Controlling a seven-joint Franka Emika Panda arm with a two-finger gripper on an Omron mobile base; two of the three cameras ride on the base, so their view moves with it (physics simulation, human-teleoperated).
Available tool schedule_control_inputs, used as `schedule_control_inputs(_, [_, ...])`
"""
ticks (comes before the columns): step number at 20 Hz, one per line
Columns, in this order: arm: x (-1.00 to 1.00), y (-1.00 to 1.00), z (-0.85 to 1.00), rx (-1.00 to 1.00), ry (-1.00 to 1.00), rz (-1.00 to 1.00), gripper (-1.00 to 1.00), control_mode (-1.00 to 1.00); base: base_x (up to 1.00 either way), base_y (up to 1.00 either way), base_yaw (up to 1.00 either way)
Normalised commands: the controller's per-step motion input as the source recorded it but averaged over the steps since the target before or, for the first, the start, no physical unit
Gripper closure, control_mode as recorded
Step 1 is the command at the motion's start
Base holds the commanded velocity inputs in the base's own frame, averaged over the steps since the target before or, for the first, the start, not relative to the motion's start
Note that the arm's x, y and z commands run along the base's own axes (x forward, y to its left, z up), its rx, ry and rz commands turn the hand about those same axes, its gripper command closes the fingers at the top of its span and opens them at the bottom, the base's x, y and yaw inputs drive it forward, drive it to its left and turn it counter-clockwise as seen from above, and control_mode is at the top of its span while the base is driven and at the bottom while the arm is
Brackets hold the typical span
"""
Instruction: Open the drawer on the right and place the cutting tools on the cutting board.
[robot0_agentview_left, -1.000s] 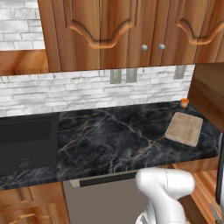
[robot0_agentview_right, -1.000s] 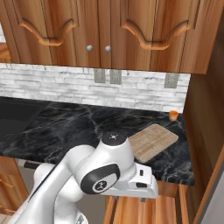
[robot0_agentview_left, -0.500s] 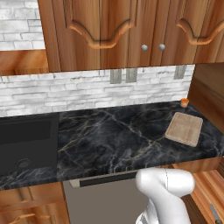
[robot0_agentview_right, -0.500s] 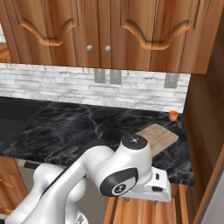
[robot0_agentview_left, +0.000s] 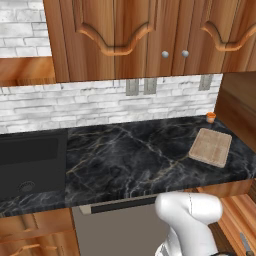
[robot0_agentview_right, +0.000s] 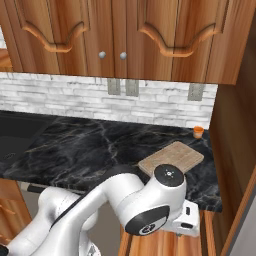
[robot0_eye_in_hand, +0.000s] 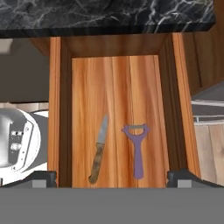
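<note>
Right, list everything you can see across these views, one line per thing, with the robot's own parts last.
drawer: one, reddish-brown, lighter orange wood inside, pulled open below the counter edge.
knife: one, grey blade, brown wooden handle, lying on the drawer floor, left of the peeler.
peeler: one, purple, T-shaped, on the drawer floor, apart from the knife.
cutting board: one, light tan, at the counter's right end, nothing on it.
cup: one, small, orange, behind the board by the wall.
counter: one, black marble.
upper cabinets: reddish-brown carved doors, round knobs.
sink: one, dark, at the counter's left.
arm: one, white.
claw: one, open above the drawer.
</note>
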Motion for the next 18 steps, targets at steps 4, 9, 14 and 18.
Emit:
schedule_control_inputs(4, [0.00, 0.00, -0.54, 0.00, 0.00, -0.03, -1.00, -1.00, 0.00, 0.00, 0.00])
schedule_control_inputs(9, [0.01, 0.00, -0.42, -0.09, 0.00, -0.02, -1.00, -1.00, 0.00, 0.00, 0.00])
schedule_control_inputs(14, [0.00, 0.00, -0.48, -0.08, 0.01, -0.01, -1.00, -1.00, 0.00, 0.00, 0.00])
schedule_control_inputs(18, [0.00, 0.00, -0.37, -0.07, 0.15, 0.00, -1.00, -1.00, 0.00, 0.00, 0.00])
